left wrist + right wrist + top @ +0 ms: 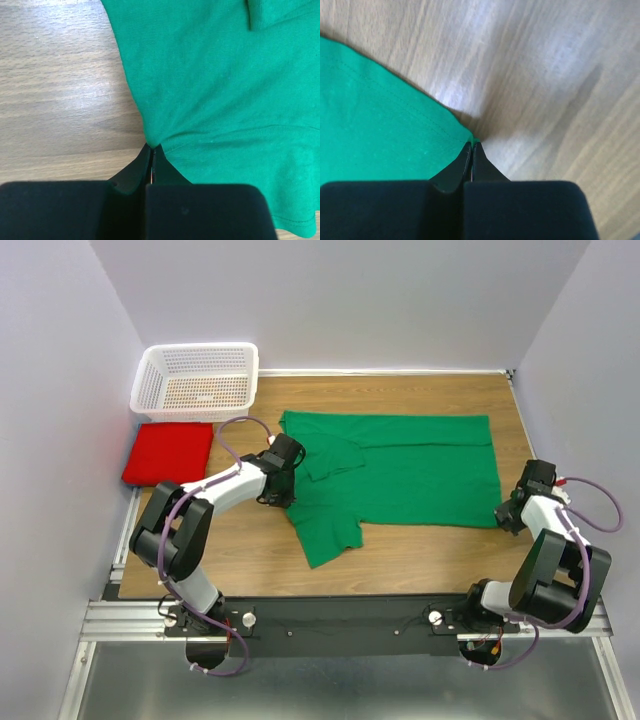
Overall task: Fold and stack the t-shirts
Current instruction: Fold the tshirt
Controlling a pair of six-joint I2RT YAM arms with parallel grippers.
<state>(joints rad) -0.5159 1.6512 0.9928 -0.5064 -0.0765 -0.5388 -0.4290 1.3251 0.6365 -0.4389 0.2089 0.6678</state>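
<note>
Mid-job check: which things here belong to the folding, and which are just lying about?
Job: green t-shirt, partly spread, gripped by left pincer and right pincer; red t-shirt, already folded.
Lying about: white basket, far left corner.

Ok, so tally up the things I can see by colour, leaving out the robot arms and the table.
green t-shirt: 1
red t-shirt: 1
white basket: 1
Total: 3
</note>
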